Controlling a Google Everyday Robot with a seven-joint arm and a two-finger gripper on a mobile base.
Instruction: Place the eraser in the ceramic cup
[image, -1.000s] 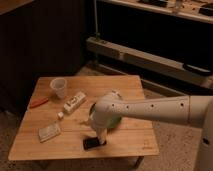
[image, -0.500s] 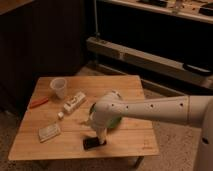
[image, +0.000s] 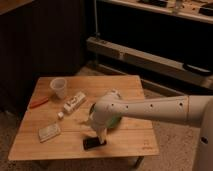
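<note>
The eraser (image: 93, 143) is a small flat black block lying near the front edge of the wooden table (image: 132, 142). My gripper (image: 100, 136) hangs from the white arm (image: 150, 110) and reaches down right at the eraser's top right side. The ceramic cup (image: 58, 87) is a whitish tapered cup standing upright at the table's back left, well away from the gripper. The arm hides most of the green bowl (image: 116, 120).
A pale textured pad (image: 49, 132) lies at the front left. A white rectangular box (image: 74, 101) and a tiny white cube (image: 60, 115) sit between cup and arm. A red-orange pen (image: 38, 103) lies at the left edge. Dark shelving stands behind the table.
</note>
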